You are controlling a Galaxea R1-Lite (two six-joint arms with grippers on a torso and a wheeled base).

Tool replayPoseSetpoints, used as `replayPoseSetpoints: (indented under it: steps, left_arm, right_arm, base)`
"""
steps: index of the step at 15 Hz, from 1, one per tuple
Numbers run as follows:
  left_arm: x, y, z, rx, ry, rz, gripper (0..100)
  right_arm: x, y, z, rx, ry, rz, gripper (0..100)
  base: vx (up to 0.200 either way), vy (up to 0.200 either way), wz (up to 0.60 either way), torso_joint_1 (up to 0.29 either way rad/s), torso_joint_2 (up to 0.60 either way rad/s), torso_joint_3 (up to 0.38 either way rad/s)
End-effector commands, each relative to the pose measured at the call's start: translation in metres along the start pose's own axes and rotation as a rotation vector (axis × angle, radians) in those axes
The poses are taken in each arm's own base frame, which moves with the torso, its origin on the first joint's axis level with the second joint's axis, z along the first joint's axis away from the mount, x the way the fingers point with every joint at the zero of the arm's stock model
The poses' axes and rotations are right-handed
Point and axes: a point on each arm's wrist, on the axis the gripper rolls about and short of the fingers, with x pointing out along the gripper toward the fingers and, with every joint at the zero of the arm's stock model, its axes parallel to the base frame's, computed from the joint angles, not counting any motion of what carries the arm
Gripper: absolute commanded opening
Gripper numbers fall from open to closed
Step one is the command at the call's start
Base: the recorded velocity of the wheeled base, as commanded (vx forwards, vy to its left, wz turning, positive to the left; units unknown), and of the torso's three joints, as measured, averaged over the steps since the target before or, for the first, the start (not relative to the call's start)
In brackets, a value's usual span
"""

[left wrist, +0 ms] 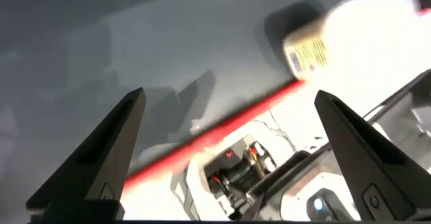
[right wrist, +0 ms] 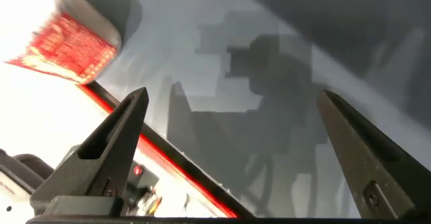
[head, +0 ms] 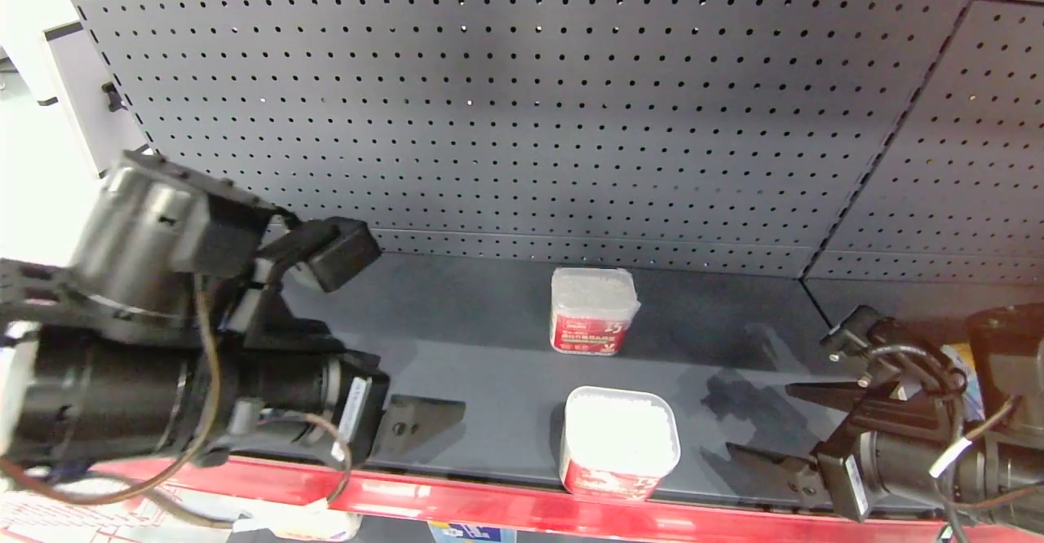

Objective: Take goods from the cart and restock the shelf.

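1. Our left gripper point(left wrist: 229, 96) is spread wide and holds nothing. Its dark fingers point(left wrist: 101, 157) hang over the red front edge point(head: 489, 506) of the dark grey metal shelf point(head: 489, 339).
2. Our right gripper point(head: 758, 419) is also wide apart and empty, low over the shelf's right part.
3. Between the two, at the front edge, stands a white plastic tub with a red label point(head: 620, 443) — neither gripper touches it.
4. A second white tub with a red label point(head: 594, 311) stands upright farther back — near the grey perforated back panel point(head: 522, 119).
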Motion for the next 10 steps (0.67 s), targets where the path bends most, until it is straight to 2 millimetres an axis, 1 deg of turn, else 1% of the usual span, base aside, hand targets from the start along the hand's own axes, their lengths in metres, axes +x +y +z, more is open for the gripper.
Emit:
replayPoseSetpoints:
  steps: [1, 2, 3, 6, 8, 10]
  left_arm:
    - [-0.045, 0.003, -0.026, -0.005, -0.09, -0.005, 100]
    - [-0.049, 0.005, -0.028, -0.009, -0.101, 0.002, 100]
    - [-0.058, 0.008, -0.03, -0.022, -0.134, 0.016, 100]
    - [-0.073, 0.015, -0.036, -0.048, -0.188, 0.05, 100]
    - [-0.08, 0.016, -0.04, -0.053, -0.211, 0.073, 100]
    - [-0.08, 0.019, -0.044, -0.065, -0.211, 0.105, 100]
  right_arm:
    - [0.012, 0.003, -0.005, -0.003, 0.056, 0.02, 100]
    - [0.013, 0.004, -0.005, -0.006, 0.06, 0.027, 100]
    - [0.015, 0.007, -0.004, -0.017, 0.061, 0.04, 100]
    - [0.023, 0.008, 0.001, -0.02, 0.068, 0.049, 100]
    - [0.027, 0.01, 0.005, -0.027, 0.067, 0.061, 100]
    - [0.029, 0.012, 0.004, -0.03, 0.076, 0.067, 100]
  base:
    - [0.0, 0.0, 0.0, 0.0, 0.0, 0.0]
    - [0.0, 0.0, 0.0, 0.0, 0.0, 0.0]
    - [0.0, 0.0, 0.0, 0.0, 0.0, 0.0]
    - [0.0, 0.0, 0.0, 0.0, 0.0, 0.0]
    - [0.0, 0.0, 0.0, 0.0, 0.0, 0.0]
    - [0.0, 0.0, 0.0, 0.0, 0.0, 0.0]
